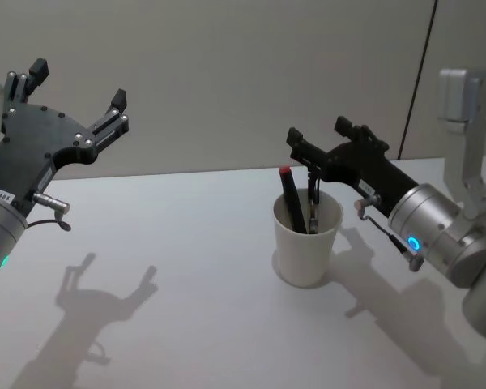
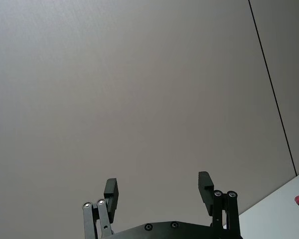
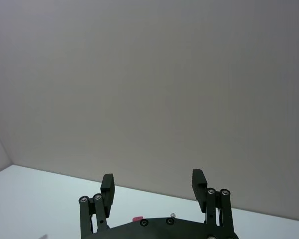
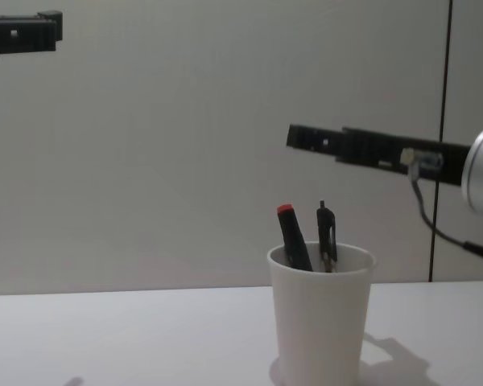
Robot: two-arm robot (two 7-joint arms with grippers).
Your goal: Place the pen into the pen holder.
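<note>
1. A white paper pen holder (image 1: pixel 307 243) is seen standing upright on the white bench (image 1: pixel 186 324), toward 3 o'clock of the head view's centre.
2. Two pens are held inside it: a black pen with a red cap (image 1: pixel 291 197) leaning toward 11 o'clock, and a darker clipped pen (image 4: pixel 326 235) just beside it, both tips raised above the rim.
3. The right pincer (image 1: pixel 327 138) is poised above and just behind the cup, jaws spread wide, nothing gripped.
4. The left pincer (image 1: pixel 78 87) is parked high at 10 o'clock, well apart, equally wide open and empty.
5. The placing step is judged complete; only a clean retreat of the right arm, clear of the cup, is called for next.
</note>
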